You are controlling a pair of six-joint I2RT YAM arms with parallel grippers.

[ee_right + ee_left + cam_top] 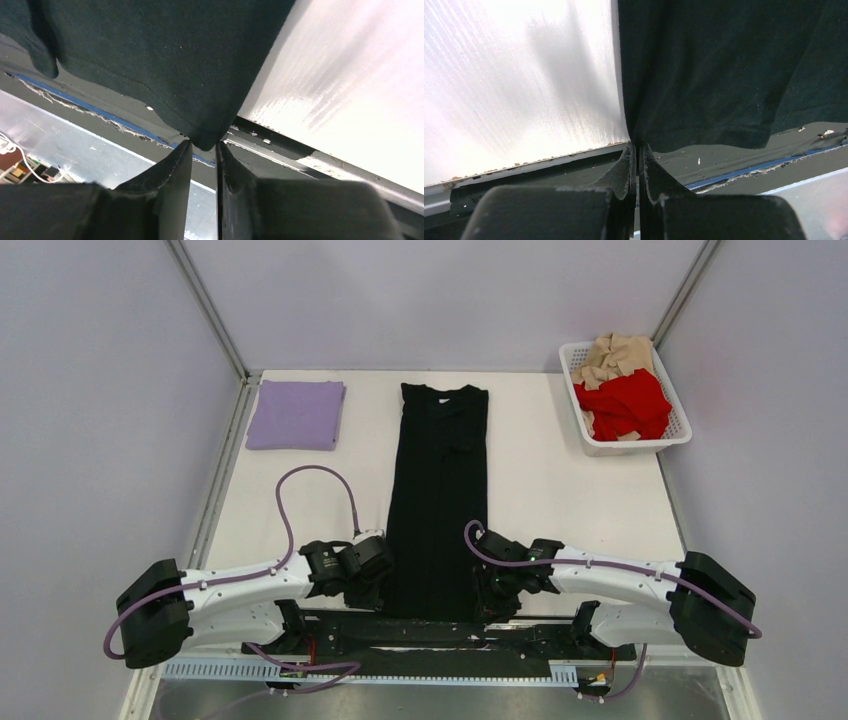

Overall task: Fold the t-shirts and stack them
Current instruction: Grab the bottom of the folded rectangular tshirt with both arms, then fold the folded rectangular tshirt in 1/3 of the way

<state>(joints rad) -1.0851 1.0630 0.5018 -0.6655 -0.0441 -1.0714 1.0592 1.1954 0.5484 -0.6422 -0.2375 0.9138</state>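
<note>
My left gripper [637,146] is squeezed tight. It pinches the near left corner of the black shirt [437,490], right at the hem. My right gripper [203,145] is almost closed. The near right corner of the shirt pokes down between its tips, with a thin gap lower down. I cannot tell if that side has a real hold.

The black shirt lies long and thin down the middle of the table [560,490]. Its sides are folded in. The collar is at the far end. The hem is at the near edge, by my arms, and it hangs a little over the edge.

I think the step now is to fold the hem up to about the middle of the shirt. To do it well, I first want the right side to bite the cloth as firmly as the left. If one corner slips, the fold goes crooked.

Then I should lift both corners together, at the same height. I should carry them straight toward the far end and not pull them apart or push them together. I should go slow so the cloth does not bunch. I want the hem to land flat near the middle of the shirt, with the side edges lined up.

The purple shirt [296,414] sits folded at the far left. The red shirt [625,400] and the tan shirt [615,355] wait in the basket [640,445] at the far right.
</note>
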